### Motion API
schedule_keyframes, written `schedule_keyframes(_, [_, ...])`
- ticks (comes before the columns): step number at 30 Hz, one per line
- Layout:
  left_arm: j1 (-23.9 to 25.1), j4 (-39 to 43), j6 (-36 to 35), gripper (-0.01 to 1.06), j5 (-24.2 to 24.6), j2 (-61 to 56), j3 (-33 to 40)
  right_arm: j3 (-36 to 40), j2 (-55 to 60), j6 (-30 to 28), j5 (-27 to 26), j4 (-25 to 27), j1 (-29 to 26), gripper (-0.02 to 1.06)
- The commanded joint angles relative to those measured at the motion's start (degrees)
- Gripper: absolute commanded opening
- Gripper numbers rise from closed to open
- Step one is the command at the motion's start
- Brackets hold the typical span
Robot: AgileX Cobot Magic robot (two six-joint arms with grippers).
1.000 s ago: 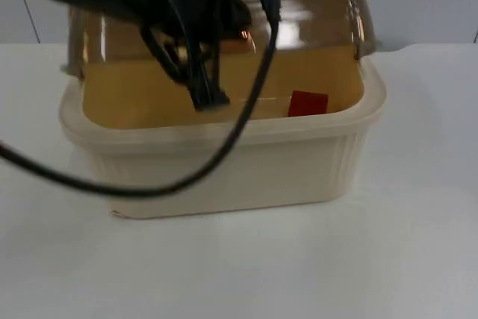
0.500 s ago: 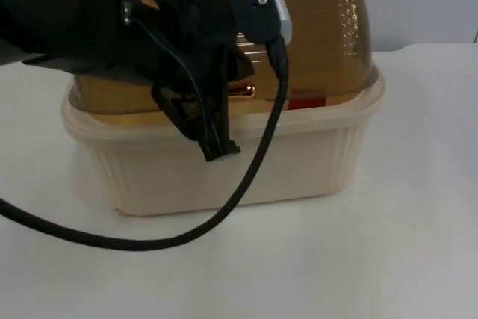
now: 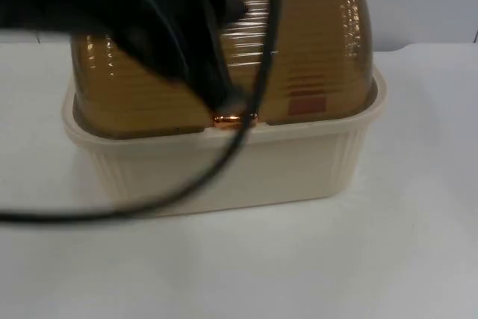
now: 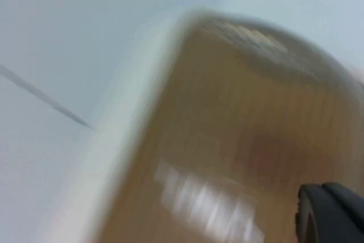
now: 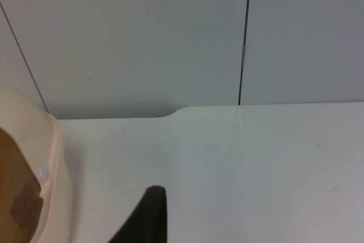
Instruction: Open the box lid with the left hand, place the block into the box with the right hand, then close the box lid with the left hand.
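One box (image 3: pixel 224 162), cream plastic, centre frame; amber lid (image 3: pixel 314 50) down on its rim. Red block (image 3: pixel 306 104) shows through the lid, centre right, inside. Left gripper (image 3: pixel 228 102) lifting away above the copper latch (image 3: pixel 235 119), front centre; jaws open or shut, cannot tell. Right gripper (image 5: pixel 149 214) waits over bare table. Lid looks light, stiff, slick: take it by the latch.

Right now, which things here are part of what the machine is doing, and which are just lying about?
Part of the job:
- cream box
- amber see-through lid, lowered onto the box
- red block, inside, seen through the lid
- left claw, lifting away above the lid
- right claw, waiting over the table beside the box

Just there:
- white table
- grey partition wall
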Motion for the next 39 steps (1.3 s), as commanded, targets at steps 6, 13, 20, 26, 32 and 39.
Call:
schedule_keyframes(6, [-0.3, -10.7, -0.6, 0.00, -32.7, -13.2, -0.1, -0.1, -0.2, 0.0, -0.2, 1.4, -0.1, 1.04])
schedule_keyframes(13, [15.0, -54.0, 22.5, 0.00, -11.0, -16.1, -8.8, -0.1, -0.2, 0.0, -0.7, 2.8, -0.1, 1.04])
schedule_keyframes(20, [40.5, -56.1, 11.5, 0.00, 6.9, -13.2, -9.6, -0.1, -0.2, 0.0, -0.6, 2.9, -0.1, 1.04])
schedule_keyframes(26, [46.8, -53.9, 18.9, 0.00, 1.0, -11.2, -9.7, -0.1, -0.2, 0.0, -0.5, 2.9, -0.1, 1.04])
schedule_keyframes(32, [41.5, -56.1, 50.1, 0.00, -10.5, -11.2, -9.7, -0.1, -0.2, 0.0, -0.7, 2.9, -0.1, 1.04])
schedule_keyframes(39, [38.0, -56.1, 46.0, 0.00, -16.3, -10.8, -11.9, -0.1, -0.2, 0.0, -1.9, 2.9, -0.1, 1.04])
